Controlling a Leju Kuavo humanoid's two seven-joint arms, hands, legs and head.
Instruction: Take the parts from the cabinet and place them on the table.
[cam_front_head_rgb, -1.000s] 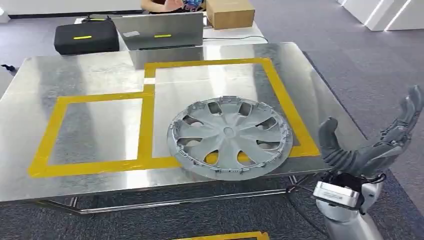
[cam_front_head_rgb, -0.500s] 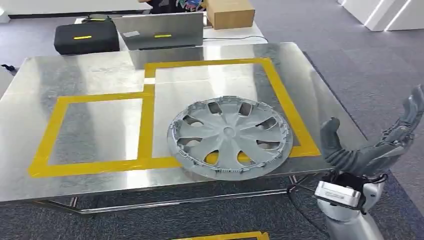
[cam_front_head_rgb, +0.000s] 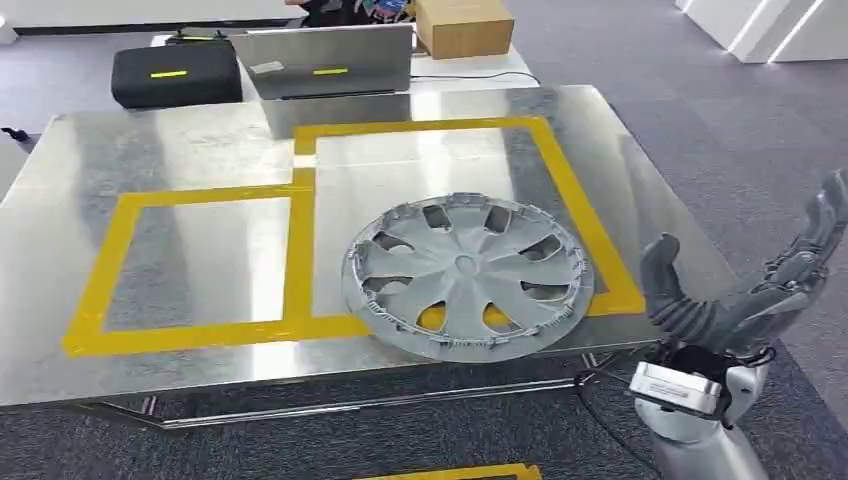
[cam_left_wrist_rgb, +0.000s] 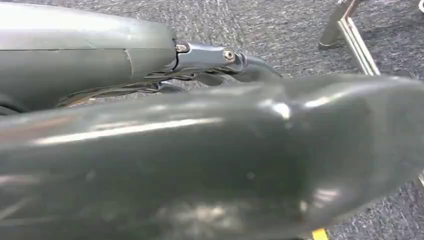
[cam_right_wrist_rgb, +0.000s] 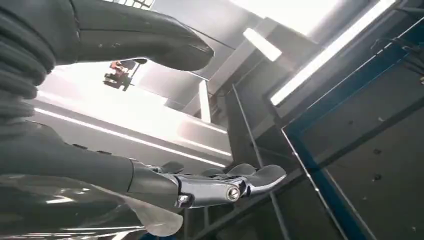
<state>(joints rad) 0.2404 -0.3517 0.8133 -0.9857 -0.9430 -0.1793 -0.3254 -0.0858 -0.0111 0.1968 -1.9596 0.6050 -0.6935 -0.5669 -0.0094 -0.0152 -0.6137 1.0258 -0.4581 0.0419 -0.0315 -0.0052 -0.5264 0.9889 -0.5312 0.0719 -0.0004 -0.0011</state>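
Nothing on the table (cam_front_head_rgb: 200, 130) has been handled in the last second; the whole scene has slid a touch toward the right of the head view, which reads as the camera shifting, not the things. The right robot hand (cam_front_head_rgb: 745, 290) hangs where it was, off the table's right edge near the front corner, palm up, fingers spread and raised, thumb apart, holding nothing. In the right wrist view the same robot hand (cam_right_wrist_rgb: 150, 185) looks up at ceiling lights with its fingers extended and nothing between them.

The hubcap (cam_front_head_rgb: 465, 275) lies flat near the table's front edge, right of centre, across the front strip of the yellow tape outline (cam_front_head_rgb: 295, 240) and well apart from the hand. So the placing step looks done for this part and the release is complete.

The left robot hand (cam_left_wrist_rgb: 215, 150) shows as a blurred grey mass over carpet; whether its fingers are apart or curled cannot be told.

If more parts wait in the cabinet, the next move would likely call for lowering the right arm clear of the table edge and turning away.
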